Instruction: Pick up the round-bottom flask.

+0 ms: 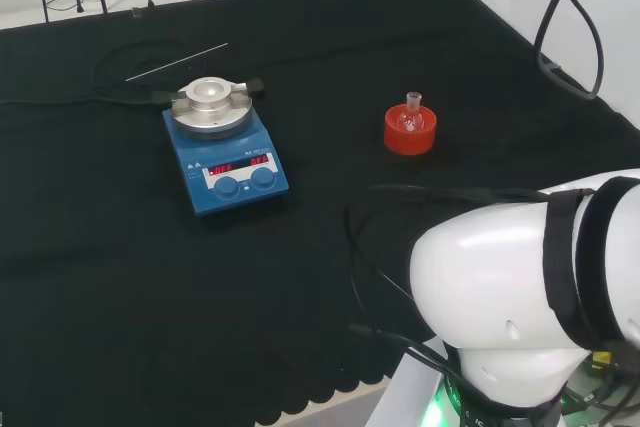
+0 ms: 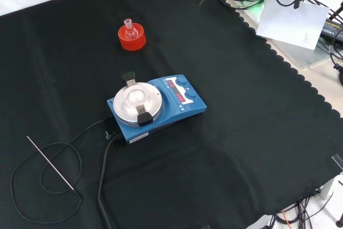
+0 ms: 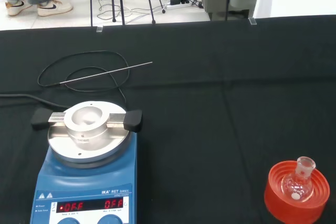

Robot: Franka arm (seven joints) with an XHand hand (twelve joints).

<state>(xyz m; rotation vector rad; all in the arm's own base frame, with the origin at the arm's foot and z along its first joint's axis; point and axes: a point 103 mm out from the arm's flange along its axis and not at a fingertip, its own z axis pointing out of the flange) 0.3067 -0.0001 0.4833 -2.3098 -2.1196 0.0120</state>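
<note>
On your bench: one flask (image 1: 411, 115) upright in a red stand (image 1: 410, 131), at 3 o'clock from the blue hotplate (image 1: 225, 160) in the head view, well apart; hand's opening you cannot tell.

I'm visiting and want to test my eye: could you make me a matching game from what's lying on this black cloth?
Things:
1. small clear glass round-bottom flask
2. blue hotplate stirrer with a round metal top
3. thin metal rod probe on a black cable

Places:
A. lying flat on the cloth, lower left in the front view
B. upright in a red ribbed ring stand
C. mid-cloth, red display lit

Pairs: 1-B, 2-C, 3-A
</note>
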